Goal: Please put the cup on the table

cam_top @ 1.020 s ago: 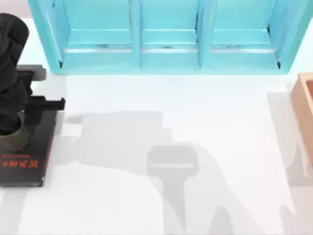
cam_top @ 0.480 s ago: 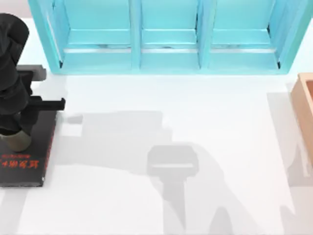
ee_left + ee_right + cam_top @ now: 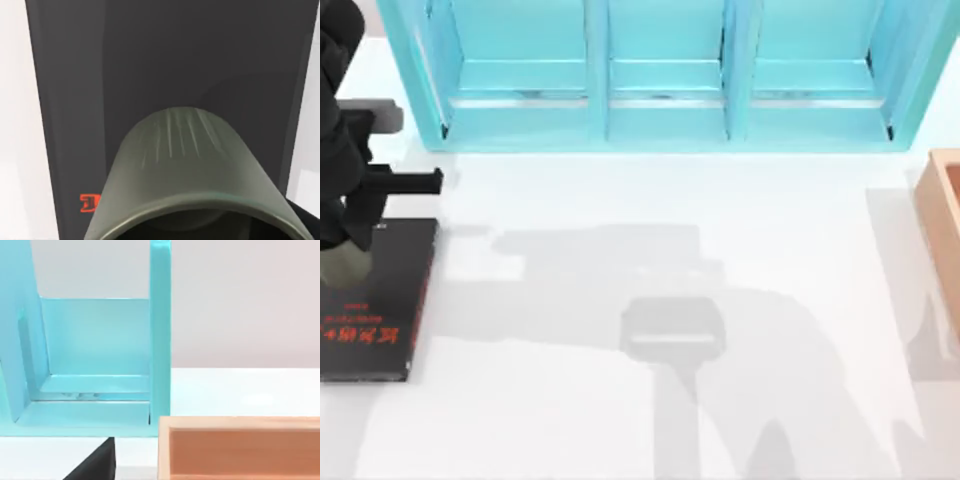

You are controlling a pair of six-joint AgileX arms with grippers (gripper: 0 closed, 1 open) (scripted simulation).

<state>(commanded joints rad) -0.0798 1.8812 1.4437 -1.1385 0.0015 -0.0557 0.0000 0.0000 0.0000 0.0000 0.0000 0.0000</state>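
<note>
- Top view: one olive-green cup hangs at the far left of the table, under the dark body of the left arm, above the upper left corner of one black book with red lettering. The left gripper appears closed around the cup, though the arm hides the fingers here. One turquoise shelf with three open bays stands along the back edge. One wooden box sits at the right edge. Grey shadows of the arms fall across the middle of the white tabletop.

- Left wrist view: the single cup is seen close up from its rim side, its dark inside facing the camera and its ribbed green wall pointing toward the book beyond. White table shows on both sides of the book. One red mark of the lettering peeks out beside the cup.

- Right wrist view: one end bay of the shelf stands beside the wooden box, both on the white table. Whether the right gripper's fingers are wide or narrow cannot be told.
</note>
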